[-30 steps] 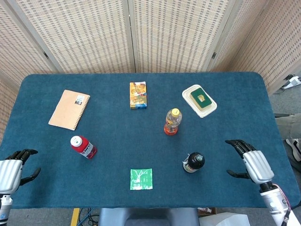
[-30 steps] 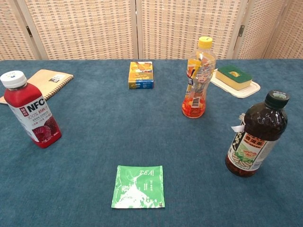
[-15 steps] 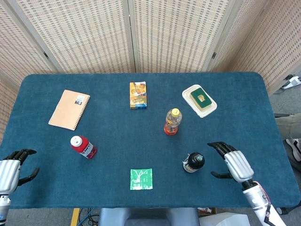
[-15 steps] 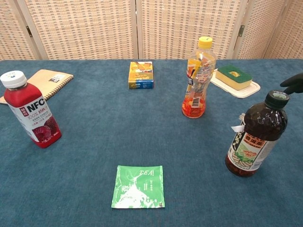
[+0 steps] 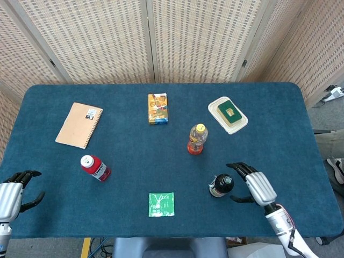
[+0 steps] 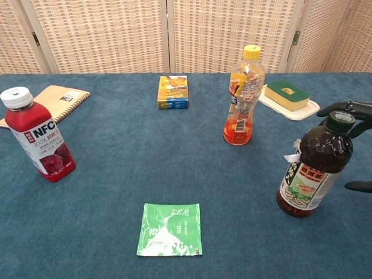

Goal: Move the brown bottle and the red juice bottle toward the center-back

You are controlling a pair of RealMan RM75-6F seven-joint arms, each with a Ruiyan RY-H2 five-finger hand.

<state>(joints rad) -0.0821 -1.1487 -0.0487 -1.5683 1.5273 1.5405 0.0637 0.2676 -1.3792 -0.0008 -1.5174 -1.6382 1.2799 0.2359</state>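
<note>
Both task bottles stand upright on the table, the brown bottle [image 5: 221, 185] near-right with the empty, spread right hand [image 5: 253, 183] just beside it, seemingly poised to grasp, the red juice bottle [image 5: 95, 167] near-left.

The whole bench [image 5: 161, 161] is seen steeply from above by the head view, facing 12 o'clock. Its middle is shared, nearer and lower, by the chest view, facing 12 o'clock.

Bare cloth lies behind the yellow-capped bottle [image 5: 197, 138], beside the box [image 5: 157, 108].
</note>
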